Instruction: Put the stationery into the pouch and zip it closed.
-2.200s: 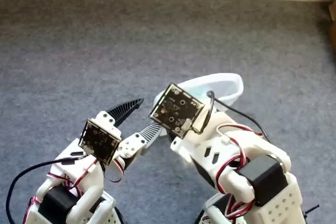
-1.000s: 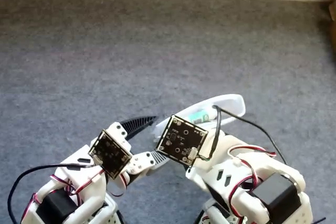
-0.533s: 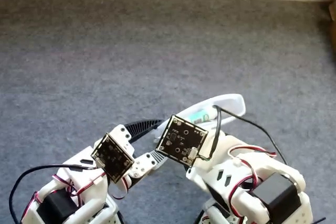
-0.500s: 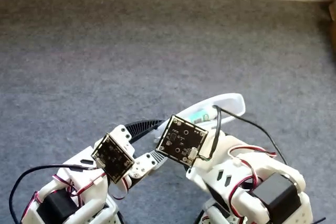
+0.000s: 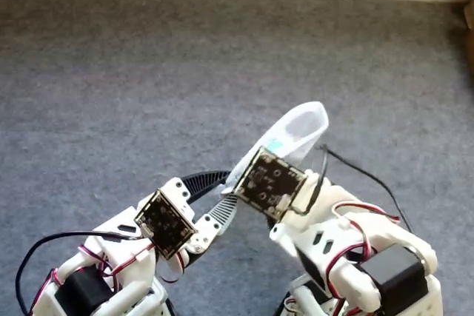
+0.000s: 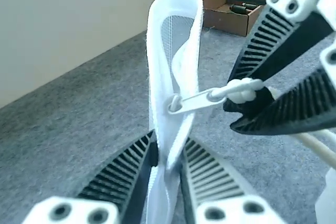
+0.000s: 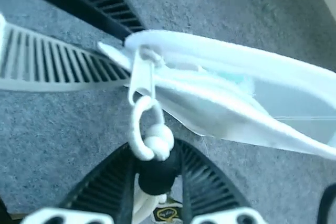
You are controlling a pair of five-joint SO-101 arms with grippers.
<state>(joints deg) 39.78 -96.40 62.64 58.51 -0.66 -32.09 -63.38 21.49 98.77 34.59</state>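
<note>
The white mesh pouch (image 5: pixel 300 125) is held up off the grey carpet, tilted on edge, and something teal (image 5: pixel 275 146) shows inside it. My left gripper (image 6: pixel 168 142) is shut on the pouch's (image 6: pixel 173 40) lower end, beside the zip. My right gripper (image 7: pixel 155 156) is shut on the knotted cord of the zipper pull (image 7: pixel 142 80), which sits at the end of the pouch (image 7: pixel 236 108) near the left gripper (image 7: pixel 123 56). The left wrist view shows the right gripper (image 6: pixel 233 114) pinching that white knot (image 6: pixel 242 91). In the high view the left gripper (image 5: pixel 226 192) meets the pouch under the right wrist's camera board.
Grey carpet (image 5: pixel 148 72) stretches out ahead of both arms to a pale wall. A cardboard box (image 6: pixel 236 9) stands by the wall in the left wrist view. A black cable (image 5: pixel 355 172) loops off the right arm.
The pouch, already held up, has swung so that its far end points more steeply up the high view. The right wrist has shifted right and slightly down, and the left arm has moved a little to the right.
</note>
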